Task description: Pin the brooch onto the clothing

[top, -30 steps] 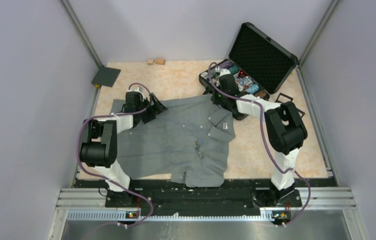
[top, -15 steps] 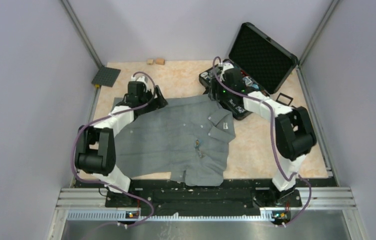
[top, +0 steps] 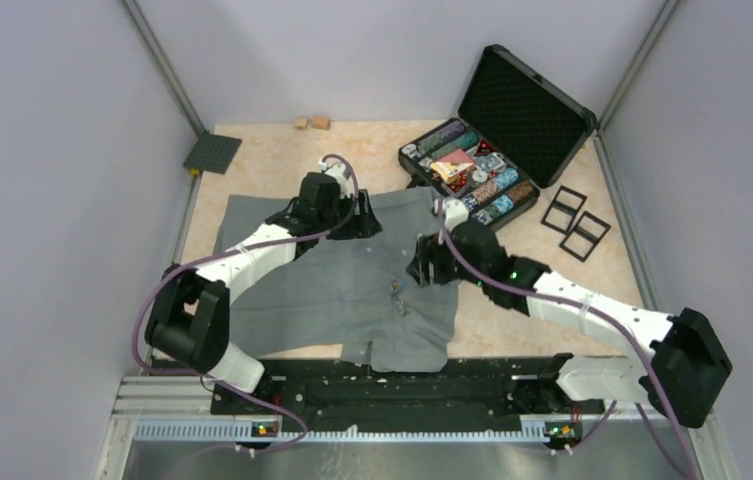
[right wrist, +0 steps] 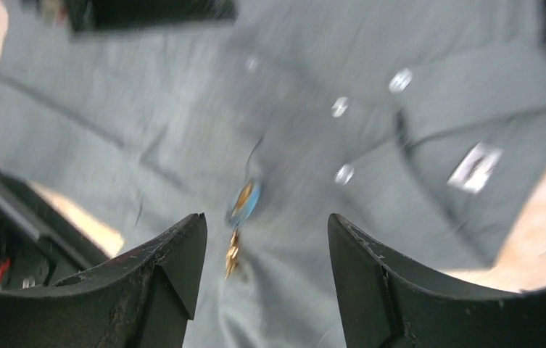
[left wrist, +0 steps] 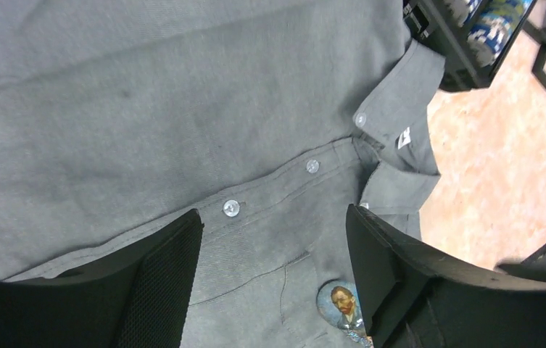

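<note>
The clothing (top: 332,280) is a grey button-up shirt spread flat on the table, collar to the right. The brooch (left wrist: 341,303) is a round badge with a painted portrait and lies on the shirt front below the button line; it also shows as a small spot (top: 395,291) and, blurred, with a gold piece hanging under it (right wrist: 244,201). My left gripper (left wrist: 273,217) hovers open over the shirt's upper part (top: 360,215), nothing between its fingers. My right gripper (right wrist: 266,217) is open above the brooch, near the collar (top: 422,268), holding nothing.
An open black case of poker chips (top: 472,170) stands behind the collar. Two black square frames (top: 572,222) lie to its right. A dark grey plate (top: 212,153) and small wooden blocks (top: 312,123) sit at the back left. Enclosure walls rise on both sides.
The right arm has swung from the chip case down over the shirt front. The left arm has moved right along the shirt's upper edge toward the middle.
</note>
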`<state>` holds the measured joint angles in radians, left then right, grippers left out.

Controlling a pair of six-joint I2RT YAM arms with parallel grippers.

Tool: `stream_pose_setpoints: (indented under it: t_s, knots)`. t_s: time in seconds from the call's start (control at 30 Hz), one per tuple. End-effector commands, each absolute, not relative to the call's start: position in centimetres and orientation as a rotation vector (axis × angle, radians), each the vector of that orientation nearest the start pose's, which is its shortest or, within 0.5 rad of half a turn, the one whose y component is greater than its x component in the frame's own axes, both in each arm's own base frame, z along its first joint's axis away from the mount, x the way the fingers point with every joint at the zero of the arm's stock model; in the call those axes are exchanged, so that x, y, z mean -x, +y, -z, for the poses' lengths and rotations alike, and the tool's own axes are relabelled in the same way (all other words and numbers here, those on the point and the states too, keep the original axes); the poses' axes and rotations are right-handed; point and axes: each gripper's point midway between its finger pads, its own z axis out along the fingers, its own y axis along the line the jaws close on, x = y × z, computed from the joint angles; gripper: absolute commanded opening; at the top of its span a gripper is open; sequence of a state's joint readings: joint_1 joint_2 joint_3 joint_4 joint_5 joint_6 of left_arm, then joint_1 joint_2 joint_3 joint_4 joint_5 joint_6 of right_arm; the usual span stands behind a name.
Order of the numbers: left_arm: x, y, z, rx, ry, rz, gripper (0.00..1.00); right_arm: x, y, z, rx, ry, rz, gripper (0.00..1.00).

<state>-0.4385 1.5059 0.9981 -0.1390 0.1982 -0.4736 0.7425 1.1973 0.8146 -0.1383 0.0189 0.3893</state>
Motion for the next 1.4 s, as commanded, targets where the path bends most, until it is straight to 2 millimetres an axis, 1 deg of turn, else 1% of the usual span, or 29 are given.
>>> stream_pose_setpoints:
  t_s: [0.0,0.1,0.2,0.33,0.47,0.53,0.63,0.73,0.83,0.97,1.03,1.13,1.23,1.27,1.33,1.37]
  knots:
    - [-35.3,-24.3,-12.5,-0.074,2.307,0.778,0.73,-21.7,27.4,-14.9,0.334,2.159,-0.677,0.62]
    - [-35.1,-25.6,-11.9,-0.104,2.318,0.787,0.71,-19.2,28.0,-13.4,0.336,2.187,-0.678,0.57]
    - [-35.2,-26.7,-10.8,-0.117,2.34,0.799,0.68,-17.7,28.2,-11.6,0.338,2.222,-0.656,0.55]
    - [-35.3,-27.3,-8.8,-0.107,2.381,0.809,0.6,-16.7,28.1,-9.2,0.353,2.281,-0.607,0.54]
    - [-35.1,-27.1,-6.7,-0.09,2.425,0.793,0.57,-16.4,27.7,-7.3,0.362,2.318,-0.541,0.5]
    - [-35.0,-26.9,-5.9,-0.082,2.443,0.771,0.55,-16.3,27.3,-6.3,0.365,2.343,-0.502,0.46]
    - [-35.0,-26.5,-5.0,-0.079,2.459,0.741,0.53,-16.0,26.9,-5.1,0.37,2.379,-0.464,0.38]
    - [-35.0,-26.0,-4.3,-0.079,2.468,0.706,0.53,-15.4,26.0,-4.0,0.365,2.42,-0.419,0.29]
    - [-35.6,-25.8,-4.3,-0.098,2.436,0.685,0.51,-14.7,24.9,-3.1,0.348,2.457,-0.388,0.14]
    - [-35.9,-25.8,-4.1,-0.152,2.418,0.666,0.5,-13.8,24.2,-2.2,0.338,2.495,-0.399,0.0]
    - [-36.1,-25.9,-4.1,-0.176,2.407,0.666,0.5,-13.3,24.1,-1.9,0.336,2.511,-0.414,0.0]
    - [-36.6,-26.1,-4.4,-0.192,2.39,0.662,0.5,-12.8,24.4,-2.0,0.344,2.52,-0.447,0.0]
    - [-36.8,-26.3,-5.3,-0.215,2.362,0.671,0.52,-13.0,24.7,-2.8,0.336,2.504,-0.469,0.0]
    - [-36.9,-26.5,-6.1,-0.23,2.342,0.68,0.53,-13.2,24.8,-3.3,0.332,2.493,-0.471,0.03]
    - [-36.9,-26.7,-8.1,-0.253,2.299,0.693,0.62,-13.9,24.7,-4.5,0.323,2.46,-0.446,0.19]
    - [-37.0,-26.7,-9.4,-0.267,2.271,0.695,0.67,-14.3,24.4,-5.1,0.315,2.443,-0.418,0.29]
